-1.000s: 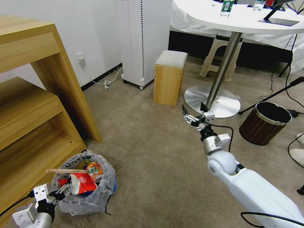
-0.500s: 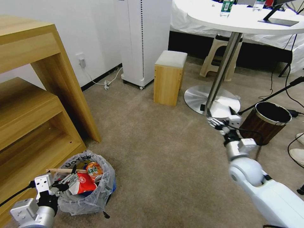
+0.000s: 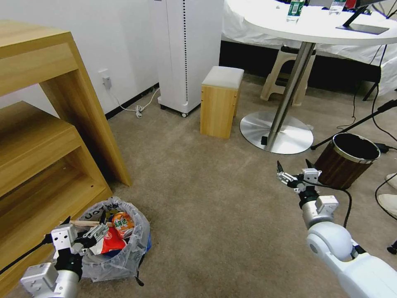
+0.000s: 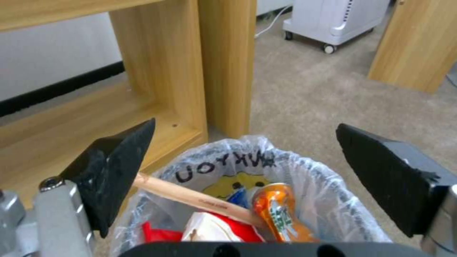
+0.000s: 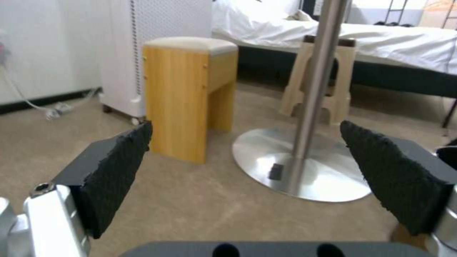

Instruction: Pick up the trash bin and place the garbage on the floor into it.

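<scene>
The trash bin point(image 3: 118, 244) stands on the floor point(image 3: 206, 198), just beside the low corner of the wooden shelf unit point(image 3: 41, 145). It is lined with a clear plastic bag point(image 4: 295, 171) that has black letters and a yellow mark. The garbage point(image 3: 111, 236) lies inside the bin: a crushed orange can point(image 3: 124, 223), a red and white wrapper point(image 3: 108, 242) and a wooden stick point(image 3: 84, 223) that leans across the opening to the rim on the shelf side.

The left hand point(image 3: 84, 231) is released, with its two fingers spread wide. It is at the near rim of the bin, on the side of the robot, and it grasps nothing. In the left wrist view the fingers point(image 4: 114, 171) stand on each side of the bin opening.

The right hand point(image 3: 292, 167) is also released and empty. It hangs above the bare carpet, well apart from the trash bin, near the brown wood-look bin point(image 3: 346, 159) and the round metal foot of the table point(image 3: 276, 132). In the right wrist view its fingers point(image 5: 114, 167) are far from each other, and a wooden stool point(image 5: 188, 96) is seen between them.
</scene>
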Available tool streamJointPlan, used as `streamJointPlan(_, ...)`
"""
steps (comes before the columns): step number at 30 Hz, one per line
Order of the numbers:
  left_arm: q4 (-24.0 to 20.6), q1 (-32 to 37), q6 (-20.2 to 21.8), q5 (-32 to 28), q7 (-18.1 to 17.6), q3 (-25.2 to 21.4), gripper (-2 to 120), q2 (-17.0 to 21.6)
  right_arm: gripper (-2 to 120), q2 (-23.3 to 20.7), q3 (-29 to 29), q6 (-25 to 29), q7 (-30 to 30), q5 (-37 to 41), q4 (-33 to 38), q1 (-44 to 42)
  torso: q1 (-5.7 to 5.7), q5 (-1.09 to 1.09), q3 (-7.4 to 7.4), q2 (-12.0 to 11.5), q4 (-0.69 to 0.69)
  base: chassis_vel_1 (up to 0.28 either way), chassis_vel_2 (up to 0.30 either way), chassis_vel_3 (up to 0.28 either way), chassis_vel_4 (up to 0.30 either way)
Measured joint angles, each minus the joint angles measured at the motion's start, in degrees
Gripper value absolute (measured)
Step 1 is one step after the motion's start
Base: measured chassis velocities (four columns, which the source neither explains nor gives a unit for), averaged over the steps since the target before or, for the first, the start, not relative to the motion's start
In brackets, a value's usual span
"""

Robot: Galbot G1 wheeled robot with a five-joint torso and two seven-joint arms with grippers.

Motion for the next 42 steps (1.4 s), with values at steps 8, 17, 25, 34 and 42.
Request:
streamJointPlan(8, 1.1, -1.2, -0.3, 2.0, -0.8, -0.2, 100, -0.9, 100, 5.2, 1.0, 2.6, -10.2, -0.9, -3.4, 1.0, 0.00, -0.01, 0.00, 0.0, 0.00, 0.000, 0.000, 0.000, 0.000)
streamJointPlan(17, 0.6, -0.9, -1.2, 3.1, -0.8, -0.1, 100, -0.6, 100, 6.5, 2.7, 10.8, -19.3, -0.7, -5.6, -3.4, 0.00, 0.00, 0.00, 0.0, -0.02, 0.000, 0.000, 0.000, 0.000)
streamJointPlan(25, 0.5, -0.2, -2.6, 5.2, 0.6, 0.0, 100, -0.3, 100, 10.8, 4.7, 9.5, -13.0, -4.2, -3.6, -7.1, 0.00, 0.00, 0.00, 0.0, 0.00, 0.000, 0.000, 0.000, 0.000)
streamJointPlan(34, 2.8, -0.2, -4.2, 5.7, 1.6, 0.3, 100, 1.4, 100, 12.0, 8.3, 7.7, -8.6, -7.1, 2.3, -10.9, 0.00, 0.00, 0.00, 0.0, -0.01, 0.000, 0.000, 0.000, 0.000)
streamJointPlan(42, 3.9, -0.4, -5.0, 5.9, 2.2, 0.7, 100, 2.3, 100, 9.2, 11.4, 7.4, -7.4, -7.6, 5.9, -13.3, 0.00, 0.00, 0.00, 0.0, -0.01, 0.000, 0.000, 0.000, 0.000)
